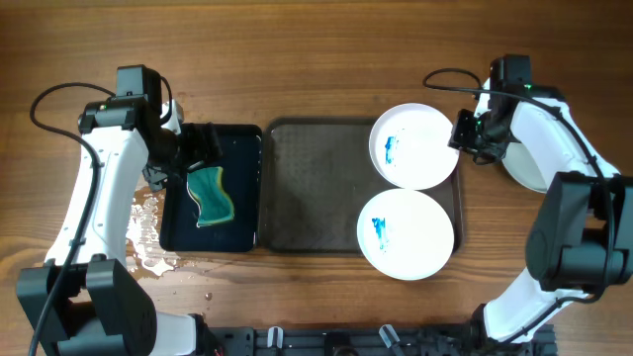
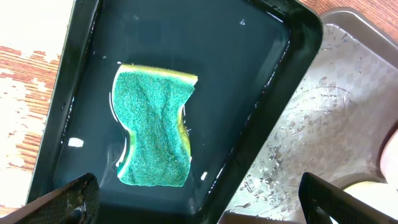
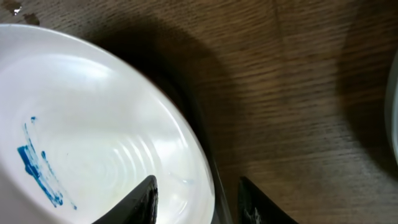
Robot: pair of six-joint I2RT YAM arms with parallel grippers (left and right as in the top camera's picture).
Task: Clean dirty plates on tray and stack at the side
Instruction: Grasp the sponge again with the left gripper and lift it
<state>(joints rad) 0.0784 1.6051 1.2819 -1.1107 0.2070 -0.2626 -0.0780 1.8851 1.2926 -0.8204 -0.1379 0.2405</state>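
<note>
Two white plates with blue smears lie at the right end of the dark grey tray (image 1: 307, 188), a far one (image 1: 413, 146) and a near one (image 1: 406, 234). My right gripper (image 1: 462, 133) is closing on the far plate's right rim. One finger (image 3: 142, 202) lies on the inside and the other (image 3: 258, 205) sits outside the edge. A further white plate (image 1: 521, 170) lies on the table to the right, mostly hidden by my right arm. My left gripper (image 1: 203, 148) hangs open above the black basin, holding nothing.
The glossy black basin (image 1: 242, 138) left of the tray holds shallow water and a green sponge (image 2: 155, 130). Spilled water (image 1: 148, 237) wets the wood left of the basin. The tray floor (image 2: 336, 124) shows droplets.
</note>
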